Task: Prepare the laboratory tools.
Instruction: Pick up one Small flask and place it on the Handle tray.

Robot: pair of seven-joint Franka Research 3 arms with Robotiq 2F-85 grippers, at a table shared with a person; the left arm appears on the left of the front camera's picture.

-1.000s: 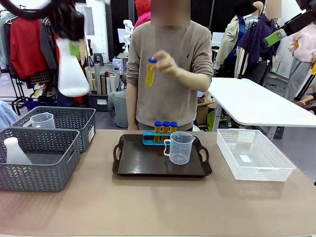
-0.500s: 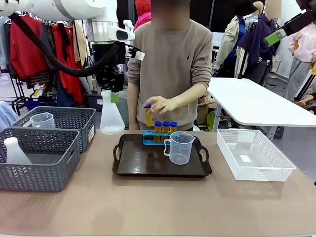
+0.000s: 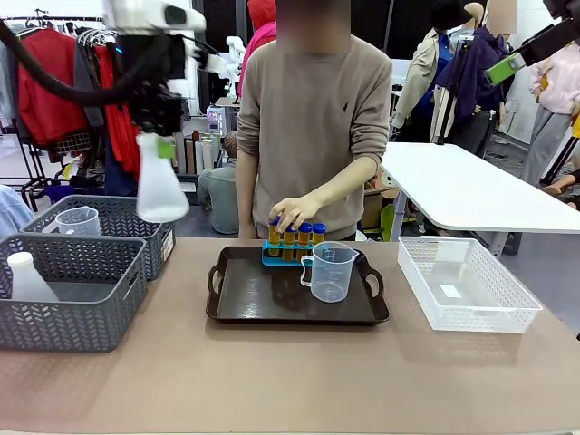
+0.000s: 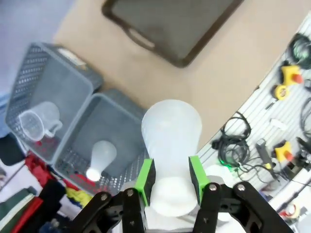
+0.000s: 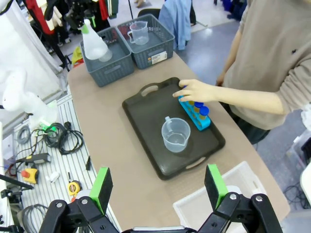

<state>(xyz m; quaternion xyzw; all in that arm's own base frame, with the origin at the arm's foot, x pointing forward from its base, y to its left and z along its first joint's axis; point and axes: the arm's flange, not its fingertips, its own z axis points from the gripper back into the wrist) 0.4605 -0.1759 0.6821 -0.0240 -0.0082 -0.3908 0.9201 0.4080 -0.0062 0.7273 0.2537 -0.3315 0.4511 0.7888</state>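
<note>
near left corner of the desk has a grey basket with a second flask standing in it. just behind it is another grey basket with a second beaker inside. over by the right edge sits a white basket. middle of the desk is the black tray. the clear beaker stands upright on it, handle to the left. just behind that, at the tray's far edge, is the blue rack with the yellow tubes in it. a person's hand is down on the tubes at the rack's left end. the left gripper hangs in the air above the far grey basket, green pads pinching the neck of the white flask, base down. the right gripper is high over the desk, fingers spread wide.
</note>
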